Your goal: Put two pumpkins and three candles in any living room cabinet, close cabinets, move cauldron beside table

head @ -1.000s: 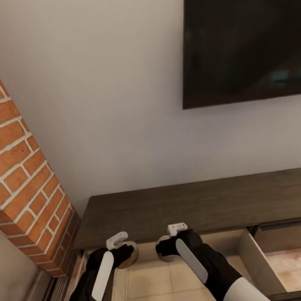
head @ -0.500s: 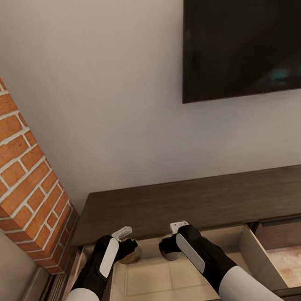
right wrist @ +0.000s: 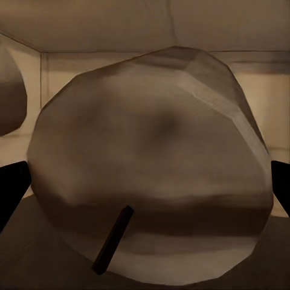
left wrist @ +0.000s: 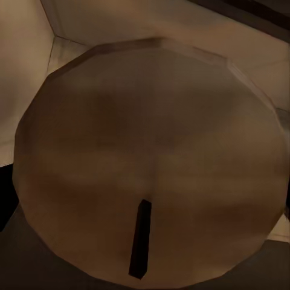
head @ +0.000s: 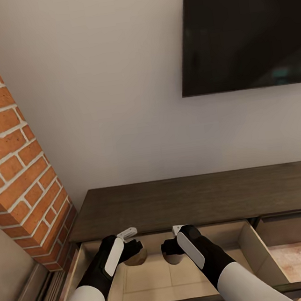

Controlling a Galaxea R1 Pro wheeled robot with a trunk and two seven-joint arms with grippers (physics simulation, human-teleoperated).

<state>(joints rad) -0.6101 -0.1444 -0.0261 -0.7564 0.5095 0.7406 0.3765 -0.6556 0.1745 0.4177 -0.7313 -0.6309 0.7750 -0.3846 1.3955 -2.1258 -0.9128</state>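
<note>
Cabinet (head: 194, 199), the long dark-brown unit across the lower half of the head view, has its left drawer (head: 257, 255) pulled out at the bottom centre. Both arms reach into it. The left gripper (head: 134, 246) is closed around a candle (head: 136, 256), and the right gripper (head: 169, 248) is closed around a second candle (head: 173, 259). In each wrist view the beige top with its dark wick fills the centre (left (left wrist: 151, 163), right (right wrist: 151, 169)).

Risks, as I judge them: the two candles are just beside each other, so they may knock together on release. I cannot tell whether they touch the drawer floor; if not, they may fall and roll. A gripper pulling up could catch the drawer wall.
</note>
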